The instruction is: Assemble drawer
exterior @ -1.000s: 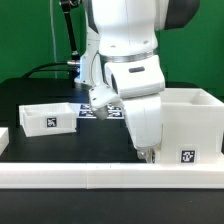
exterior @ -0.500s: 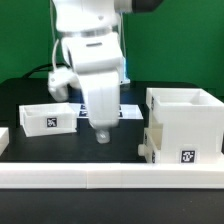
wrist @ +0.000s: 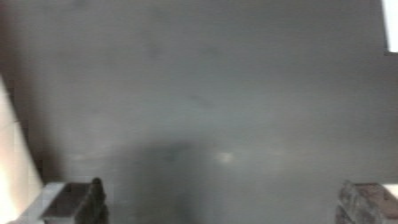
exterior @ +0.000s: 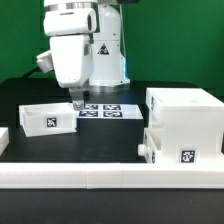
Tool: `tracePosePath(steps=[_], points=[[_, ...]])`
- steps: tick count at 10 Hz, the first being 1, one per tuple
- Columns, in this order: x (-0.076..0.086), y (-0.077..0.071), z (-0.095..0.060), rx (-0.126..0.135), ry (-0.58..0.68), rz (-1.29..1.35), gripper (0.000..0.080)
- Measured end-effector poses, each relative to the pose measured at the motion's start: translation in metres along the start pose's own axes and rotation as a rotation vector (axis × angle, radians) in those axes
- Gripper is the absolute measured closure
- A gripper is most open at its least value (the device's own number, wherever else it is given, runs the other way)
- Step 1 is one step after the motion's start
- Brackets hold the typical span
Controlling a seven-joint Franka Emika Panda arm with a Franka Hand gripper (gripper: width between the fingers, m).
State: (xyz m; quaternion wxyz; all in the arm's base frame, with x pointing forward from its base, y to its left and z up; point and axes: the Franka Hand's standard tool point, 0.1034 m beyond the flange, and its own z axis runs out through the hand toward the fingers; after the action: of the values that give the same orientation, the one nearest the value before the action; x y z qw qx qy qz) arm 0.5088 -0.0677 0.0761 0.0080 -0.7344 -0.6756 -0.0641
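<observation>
The large white cube-shaped housing [exterior: 185,112] stands at the exterior view's right, with a tagged tray [exterior: 180,152] pushed into its lower part and a knob [exterior: 143,150] sticking out on its left. A second shallow white tray [exterior: 47,118] with a tag lies at the exterior view's left. My gripper [exterior: 76,102] hangs just to the right of that tray's right end, apart from it. In the wrist view the gripper [wrist: 222,205] is open and empty over the dark table, with both fingertips [wrist: 79,200] wide apart.
The marker board [exterior: 108,110] lies on the black table behind the gripper. A long white rail [exterior: 110,178] runs along the front edge. A small white piece [exterior: 4,137] sits at the far left. A pale edge [wrist: 13,150] shows in the wrist view.
The arm has swung from the housing at the exterior view's right across to the left and risen, ending to the right of the left tray. The housing and trays have not moved.
</observation>
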Motion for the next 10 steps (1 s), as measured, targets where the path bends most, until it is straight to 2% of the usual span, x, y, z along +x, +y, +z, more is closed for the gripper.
tracePosePath(steps=[5, 6, 7, 8, 9, 10], points=[[-0.002, 0.002, 0.0, -0.001, -0.002, 0.02, 0.015], [-0.009, -0.001, 0.0, -0.011, -0.003, 0.051, 0.015], [-0.027, -0.01, -0.003, -0.024, -0.012, 0.099, 0.015], [-0.039, -0.012, -0.013, -0.041, -0.021, 0.165, 0.015], [-0.046, -0.016, -0.017, -0.068, -0.027, 0.284, 0.015], [-0.056, -0.027, -0.017, -0.068, -0.031, 0.387, 0.015]])
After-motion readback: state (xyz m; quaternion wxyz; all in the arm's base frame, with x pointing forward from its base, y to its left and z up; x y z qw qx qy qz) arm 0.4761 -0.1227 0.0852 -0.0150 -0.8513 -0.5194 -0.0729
